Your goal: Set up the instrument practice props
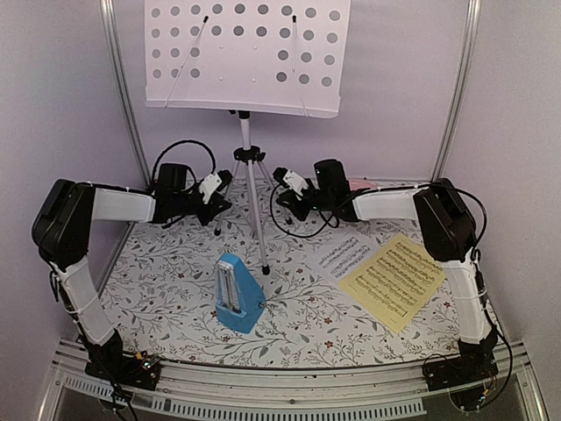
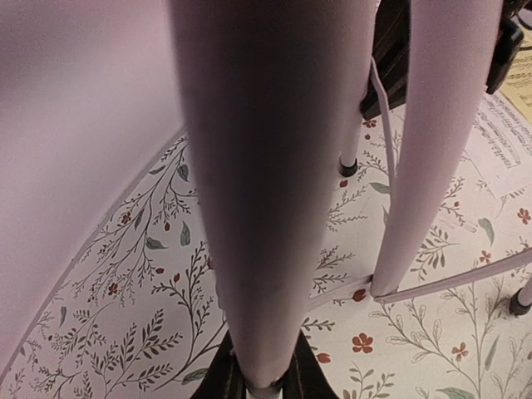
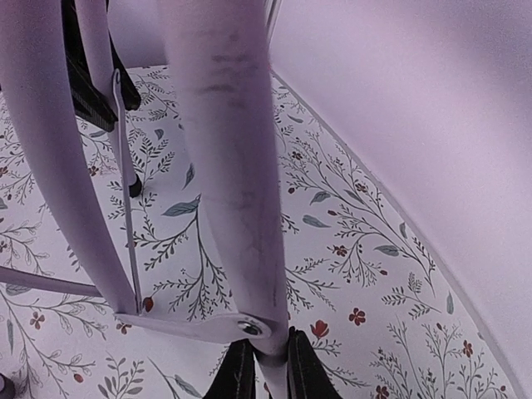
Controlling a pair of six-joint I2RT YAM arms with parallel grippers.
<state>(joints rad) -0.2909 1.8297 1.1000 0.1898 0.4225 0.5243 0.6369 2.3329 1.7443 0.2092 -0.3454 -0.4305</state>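
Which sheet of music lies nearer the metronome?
The white sheet. It lies left of the yellow sheet, between that one and the blue metronome.

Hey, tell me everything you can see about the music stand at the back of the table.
The music stand has a pale desk punched with round holes, two thin wire page holders across it, and a silver tripod with thin braces and black feet. It stands upright at the back of the flowered cloth, with no sheet on its desk. The left fingers and the right fingers each pinch one of its legs.
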